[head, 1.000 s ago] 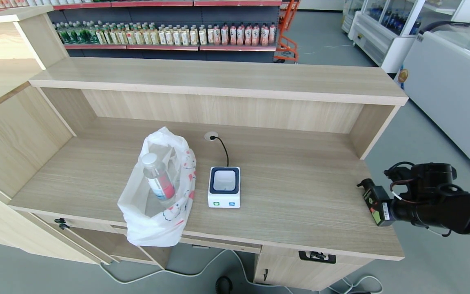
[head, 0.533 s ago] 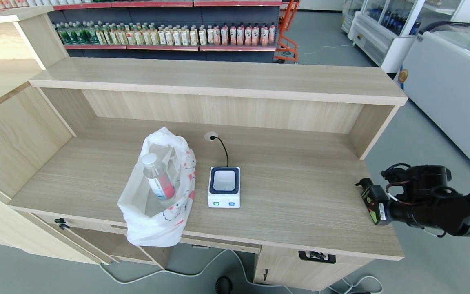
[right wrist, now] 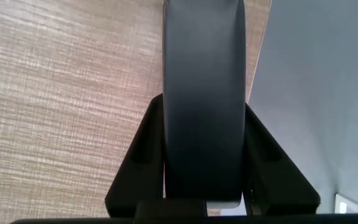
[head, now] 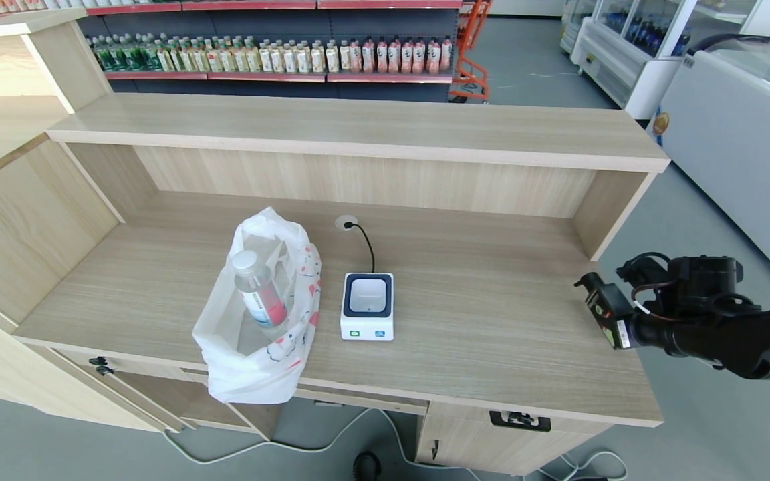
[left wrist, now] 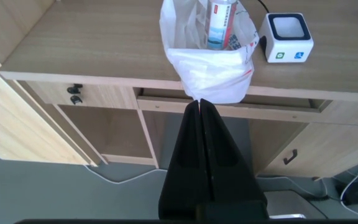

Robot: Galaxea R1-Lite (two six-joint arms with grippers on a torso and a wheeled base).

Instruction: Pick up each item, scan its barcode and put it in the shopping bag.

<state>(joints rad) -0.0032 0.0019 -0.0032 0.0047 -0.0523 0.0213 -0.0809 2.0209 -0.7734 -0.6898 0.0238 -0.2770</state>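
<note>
A white shopping bag (head: 251, 347) stands at the counter's front left, and a clear bottle (head: 259, 291) with a red and white label stands upright inside it. The bag (left wrist: 211, 68) and bottle (left wrist: 219, 23) also appear in the left wrist view. Just right of the bag sits the white barcode scanner (head: 367, 306), its window facing up. My left gripper (left wrist: 200, 103) hangs shut and empty, out in front of the counter and higher than its top, pointing at the bag. My right gripper (head: 590, 292) hovers over the counter's right front corner, its dark fingers (right wrist: 204, 93) partly open, holding a dark object.
The wooden counter (head: 478, 314) has a raised back ledge and side walls. The scanner cable (head: 365, 244) runs to a hole near the back. Drawers with black handles (head: 519, 419) sit under the front edge. Store shelves and freezers stand behind.
My right arm has shifted a little inward and farther over the counter's right corner. The bag, bottle and scanner have not moved.
</note>
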